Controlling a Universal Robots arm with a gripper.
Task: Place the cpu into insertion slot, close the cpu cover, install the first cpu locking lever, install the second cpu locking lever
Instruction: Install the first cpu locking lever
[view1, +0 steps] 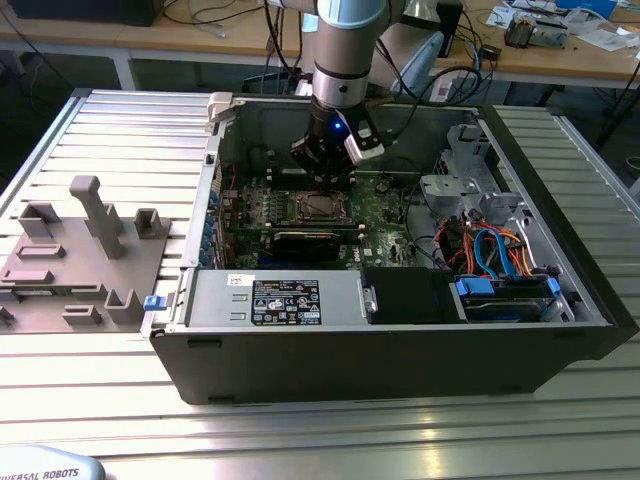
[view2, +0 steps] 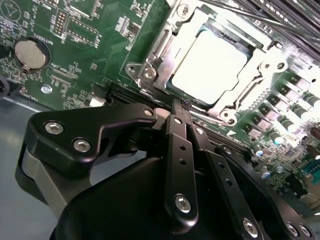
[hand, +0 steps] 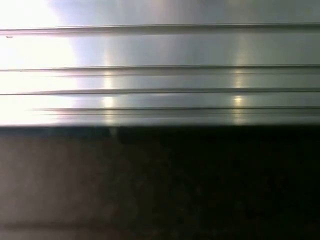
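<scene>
End effector (view2: 181, 107) is seen closed, nothing gripped, tips pressed together as a probe | cpu (view2: 210, 65) is seated in insertion slot (view2: 150, 74) just ahead | cpu cover (view2: 260, 82) is lowered around it

end effector (view2: 181, 107) fingertips overlapped, cpu cover (view2: 165, 47) edge-cropped

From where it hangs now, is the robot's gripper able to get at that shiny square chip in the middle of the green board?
Probably yes. The gripper sits just beside the chip, which lies face up in its socket on the green board with nothing over it.
</scene>
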